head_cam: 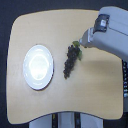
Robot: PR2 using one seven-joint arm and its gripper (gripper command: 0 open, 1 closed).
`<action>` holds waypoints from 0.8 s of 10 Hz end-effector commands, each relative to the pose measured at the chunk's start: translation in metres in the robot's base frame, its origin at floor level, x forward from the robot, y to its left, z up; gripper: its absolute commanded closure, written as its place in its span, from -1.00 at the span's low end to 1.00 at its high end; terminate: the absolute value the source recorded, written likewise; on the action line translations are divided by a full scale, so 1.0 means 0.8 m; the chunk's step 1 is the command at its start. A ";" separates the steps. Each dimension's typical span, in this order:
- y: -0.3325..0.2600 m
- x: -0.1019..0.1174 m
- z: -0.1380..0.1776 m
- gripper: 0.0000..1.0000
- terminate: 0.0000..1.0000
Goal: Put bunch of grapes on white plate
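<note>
A dark purple bunch of grapes (71, 60) lies on the wooden table (100, 85), tapering toward the front, with a small green leaf at its far, wider end. The round white plate (38, 66) sits apart from it toward the exterior view's left. My gripper (80, 45) comes in from the exterior view's right and its tip is at the leafy stem end of the bunch. The fingers are too small and blurred to tell whether they hold the stem.
The grey arm body (112, 32) covers the table's far right corner. The table edge runs past the plate on the exterior view's left, with a strip of bare table between, and dark floor (7, 30) surrounds the table.
</note>
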 end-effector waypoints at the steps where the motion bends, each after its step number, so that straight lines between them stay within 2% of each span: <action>1: 0.047 0.026 -0.042 -1.00 -1.00; 5: 0.094 0.019 -0.084 -1.00 -1.00; 8: 0.119 0.023 -0.113 -1.00 -1.00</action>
